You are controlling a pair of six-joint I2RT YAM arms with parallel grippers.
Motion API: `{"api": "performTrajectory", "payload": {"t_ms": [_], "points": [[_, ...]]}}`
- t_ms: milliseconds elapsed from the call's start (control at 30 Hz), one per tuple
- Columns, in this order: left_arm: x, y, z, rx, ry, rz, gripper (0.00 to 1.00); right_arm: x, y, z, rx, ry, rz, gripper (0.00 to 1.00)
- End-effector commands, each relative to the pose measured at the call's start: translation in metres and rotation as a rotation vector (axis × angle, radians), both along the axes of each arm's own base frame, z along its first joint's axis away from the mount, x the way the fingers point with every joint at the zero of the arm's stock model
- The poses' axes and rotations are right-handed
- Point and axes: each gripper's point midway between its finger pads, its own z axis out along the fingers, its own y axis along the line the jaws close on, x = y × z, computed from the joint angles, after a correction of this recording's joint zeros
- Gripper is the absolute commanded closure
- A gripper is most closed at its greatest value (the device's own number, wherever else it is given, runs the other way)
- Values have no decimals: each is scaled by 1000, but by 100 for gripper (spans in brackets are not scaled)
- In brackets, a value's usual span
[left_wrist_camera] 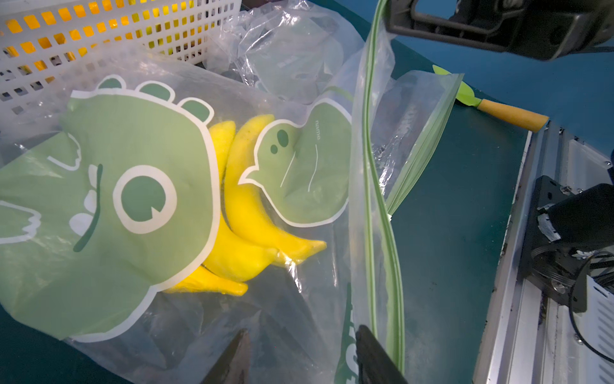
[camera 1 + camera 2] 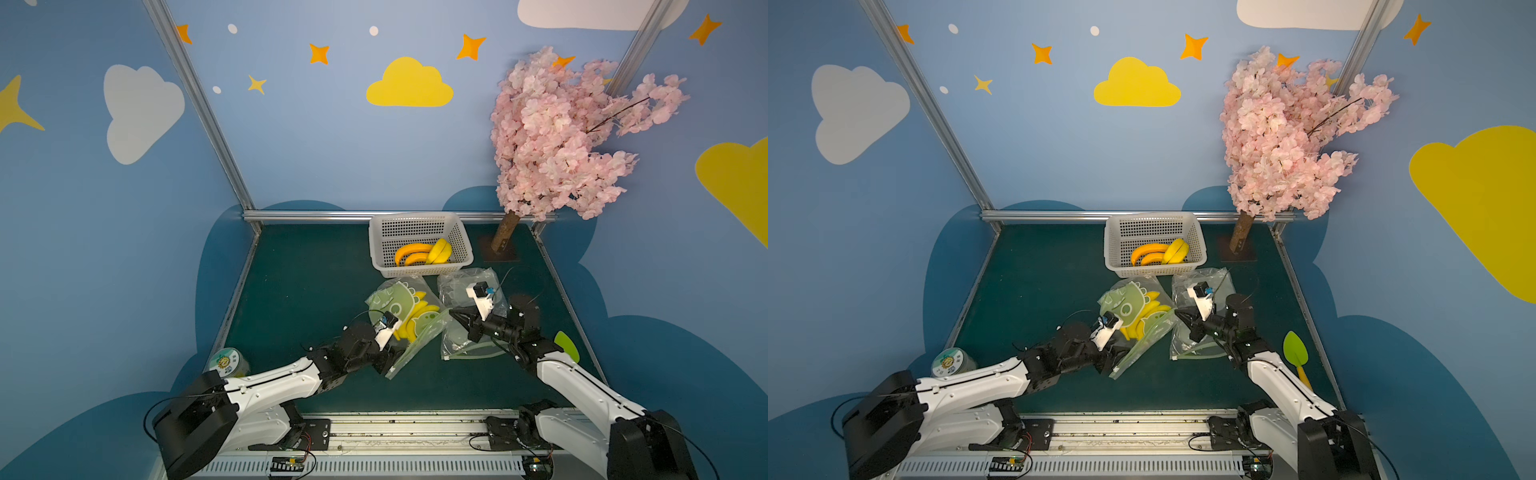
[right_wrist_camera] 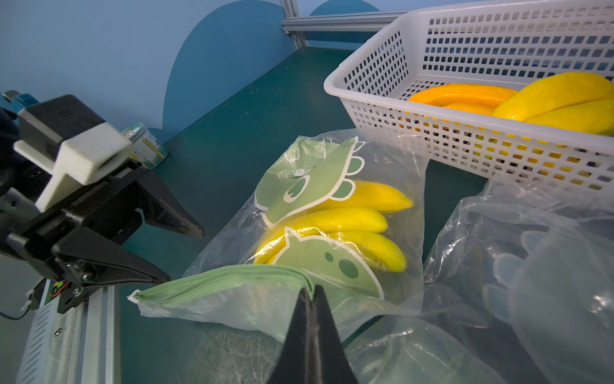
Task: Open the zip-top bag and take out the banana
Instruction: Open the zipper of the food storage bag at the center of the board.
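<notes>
Closest to the right wrist camera, our right pincer is clamping fully shut on the green zip strip of the zip-top bag, holding that edge up off the tabletop. Our left pincer is hanging just beside the strip's far corner, its jaws standing well apart and gripping nothing. The banana is lying inside the bag as a yellow bunch, partly behind the green dinosaur print. The bag itself is resting just in front of the white basket.

We are judging this as the opening step. One end of the mouth is being held, and we cannot tell whether the seal is parting anywhere. The next move is calling for the left pincer to close on a single lip, on the thicker strip and not the slippery film. Both arms then need to draw apart across the zip.
</notes>
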Motion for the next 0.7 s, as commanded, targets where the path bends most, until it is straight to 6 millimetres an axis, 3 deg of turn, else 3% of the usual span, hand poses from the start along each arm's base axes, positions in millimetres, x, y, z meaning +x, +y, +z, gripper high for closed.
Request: {"api": "performTrajectory", "payload": {"t_ms": [0,133,667], "points": [[-1,-5,17,-52,-30,-25,49,0,1,4,11,-20,1,100],[-5,-3,20,-70,-27,-33,49,1,1,4,10,-23,-3,100],[-11,-9,-1,-40,38,-68,58,0,0,4,7,-23,-8,100]]}}
